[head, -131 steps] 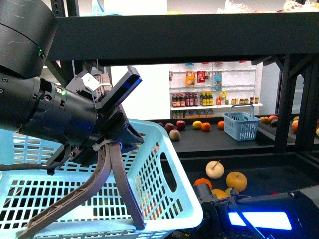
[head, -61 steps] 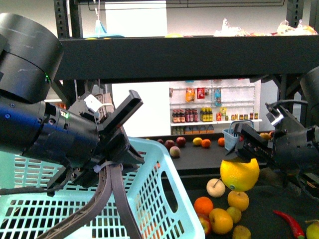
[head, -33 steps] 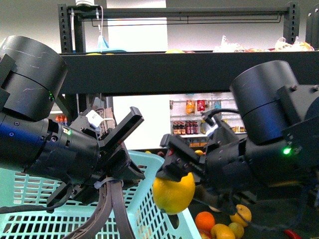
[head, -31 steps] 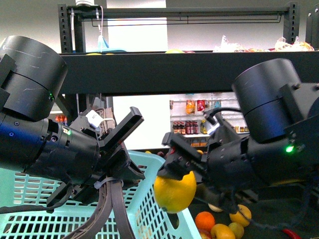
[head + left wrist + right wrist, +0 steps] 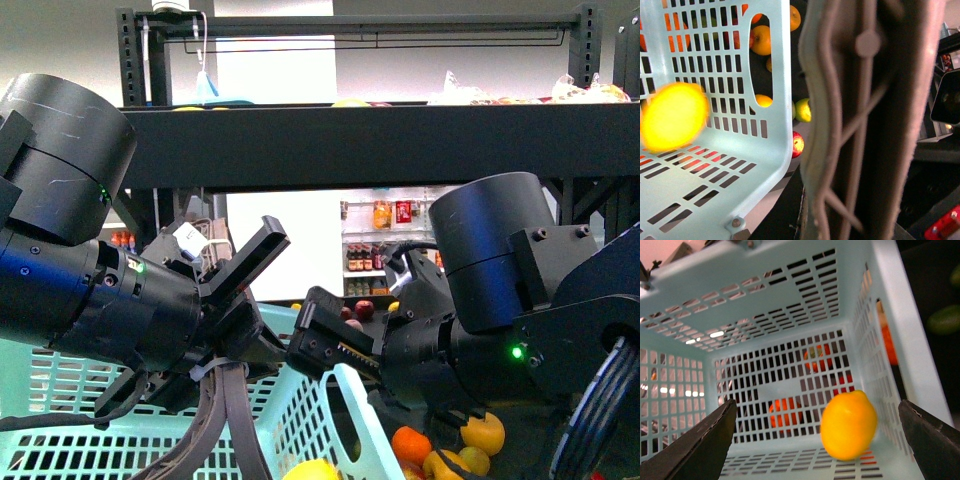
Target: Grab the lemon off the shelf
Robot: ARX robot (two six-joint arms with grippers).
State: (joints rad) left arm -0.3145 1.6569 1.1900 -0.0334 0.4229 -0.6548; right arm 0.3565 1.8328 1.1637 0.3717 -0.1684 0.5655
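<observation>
The lemon (image 5: 848, 426) is loose! It sits low inside the light blue basket (image 5: 790, 255), near the floor and close to one side wall, and it shows smeared in the left wrist view, so by my read it is dropping or rolling. In the front view only its yellow top peeks up at the bottom edge, behind the basket's near wall. Half a second ago it was pinched at the basket's rim. Now the right gripper (image 5: 816, 412) has let go, its two dark fingers spread wide on either side of the fruit and clear of it.

The left gripper (image 5: 205, 430) holds the basket by its grey-brown handle.

Beyond the basket, oranges (image 5: 408, 442) and other fruit lie on the shelf's lower tier, and the shelf (image 5: 350, 145) runs its black lip across the top.

For the task, that reads as done: the lemon is off the shelf and delivered, with only the right arm's pull-back left.
</observation>
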